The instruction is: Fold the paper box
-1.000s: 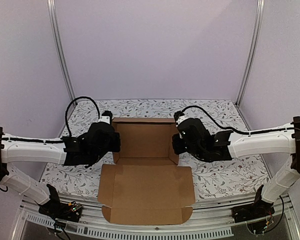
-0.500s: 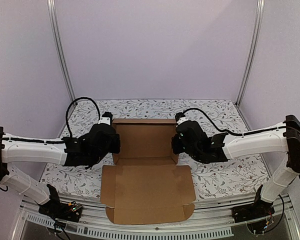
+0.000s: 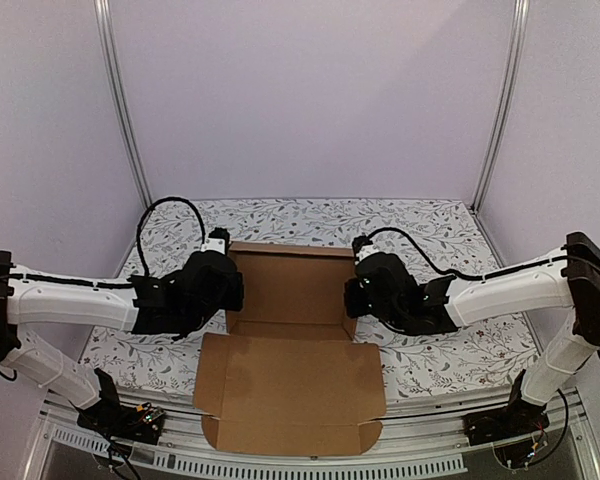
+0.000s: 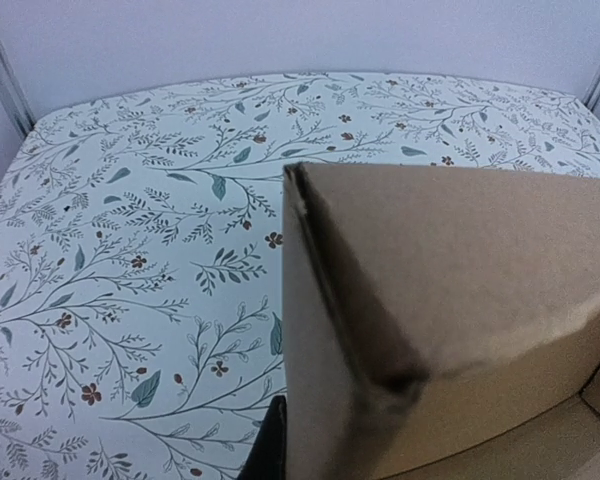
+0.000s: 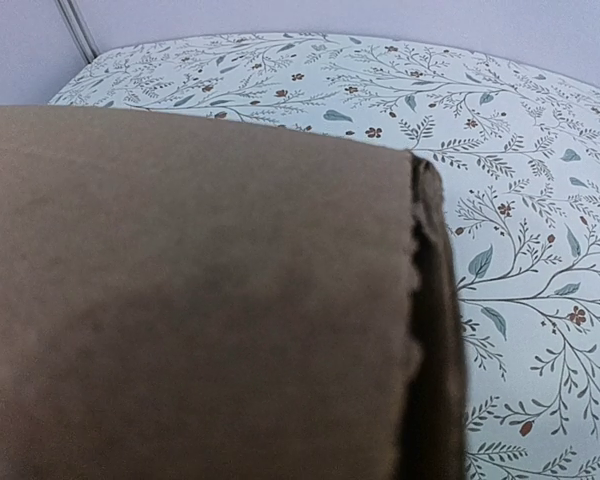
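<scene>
I had the paper box (image 3: 292, 345) mid-table (image 3: 450, 350), lid panel flat toward the near edge, with an arm at each raised side wall, I judged to hold them upright for folding. The left gripper (image 3: 232, 292) was closed tight, seemingly pinching the left wall. The right gripper (image 3: 350, 290) sat against the right wall, but I couldn't tell how wide it was.

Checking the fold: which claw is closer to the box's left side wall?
Left. The left claw is at that wall of the paper box; the right claw is at the opposite wall.
</scene>
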Controlling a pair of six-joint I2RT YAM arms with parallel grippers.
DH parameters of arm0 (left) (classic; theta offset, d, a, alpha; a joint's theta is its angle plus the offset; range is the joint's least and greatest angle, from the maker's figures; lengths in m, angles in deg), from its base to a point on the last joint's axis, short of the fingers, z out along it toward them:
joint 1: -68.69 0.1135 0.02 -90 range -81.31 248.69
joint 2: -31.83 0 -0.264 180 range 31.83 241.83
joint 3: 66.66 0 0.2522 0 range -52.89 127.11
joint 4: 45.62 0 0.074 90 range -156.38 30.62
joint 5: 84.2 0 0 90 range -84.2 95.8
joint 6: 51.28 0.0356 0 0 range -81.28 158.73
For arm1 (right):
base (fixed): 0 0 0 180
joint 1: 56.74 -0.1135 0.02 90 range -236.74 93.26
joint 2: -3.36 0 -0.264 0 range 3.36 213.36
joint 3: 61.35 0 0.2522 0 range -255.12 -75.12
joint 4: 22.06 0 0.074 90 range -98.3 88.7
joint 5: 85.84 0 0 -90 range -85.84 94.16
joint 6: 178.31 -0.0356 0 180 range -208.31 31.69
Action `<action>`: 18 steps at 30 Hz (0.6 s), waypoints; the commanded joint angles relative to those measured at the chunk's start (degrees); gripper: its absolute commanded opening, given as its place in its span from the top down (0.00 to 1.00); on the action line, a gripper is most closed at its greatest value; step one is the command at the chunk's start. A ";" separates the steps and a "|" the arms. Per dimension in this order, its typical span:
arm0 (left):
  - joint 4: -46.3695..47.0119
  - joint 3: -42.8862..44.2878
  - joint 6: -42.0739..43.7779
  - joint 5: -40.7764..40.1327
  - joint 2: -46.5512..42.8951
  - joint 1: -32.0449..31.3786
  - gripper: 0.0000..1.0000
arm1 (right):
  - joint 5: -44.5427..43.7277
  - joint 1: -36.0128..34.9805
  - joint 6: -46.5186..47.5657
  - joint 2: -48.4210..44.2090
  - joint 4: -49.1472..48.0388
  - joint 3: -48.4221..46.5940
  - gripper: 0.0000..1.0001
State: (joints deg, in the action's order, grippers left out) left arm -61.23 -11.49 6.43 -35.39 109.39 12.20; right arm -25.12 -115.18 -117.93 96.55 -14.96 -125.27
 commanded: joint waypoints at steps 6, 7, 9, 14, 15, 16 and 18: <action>3.79 2.75 -1.84 2.40 0.80 -1.96 1.00 | 2.02 -1.24 -4.81 -0.69 -5.20 4.91 0.69; 3.83 2.79 -1.89 2.49 0.97 -1.96 1.00 | 1.39 -1.51 -4.58 -1.18 -5.81 5.30 0.67; 3.66 2.93 -1.97 2.60 1.31 -1.96 1.00 | 0.00 -2.13 -4.12 -2.60 -6.63 5.73 0.64; 3.51 3.06 -2.14 2.58 1.72 -1.98 1.00 | -2.97 -3.25 -2.79 -5.30 -7.82 6.97 0.59; 3.52 3.02 -2.23 2.65 1.79 -1.96 1.00 | -3.50 -3.43 -2.65 -6.13 -8.32 7.44 0.58; 3.49 2.98 -2.31 2.69 1.94 -1.96 1.00 | -3.98 -3.52 -2.36 -6.73 -8.56 7.78 0.57; 3.38 2.98 -2.50 2.93 2.04 -1.96 1.00 | -4.63 -3.67 -2.03 -7.78 -8.71 8.28 0.55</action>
State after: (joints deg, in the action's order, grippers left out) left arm -61.06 -10.15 5.75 -34.48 111.09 11.74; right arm -27.26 -117.91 -120.97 91.56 -21.51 -118.49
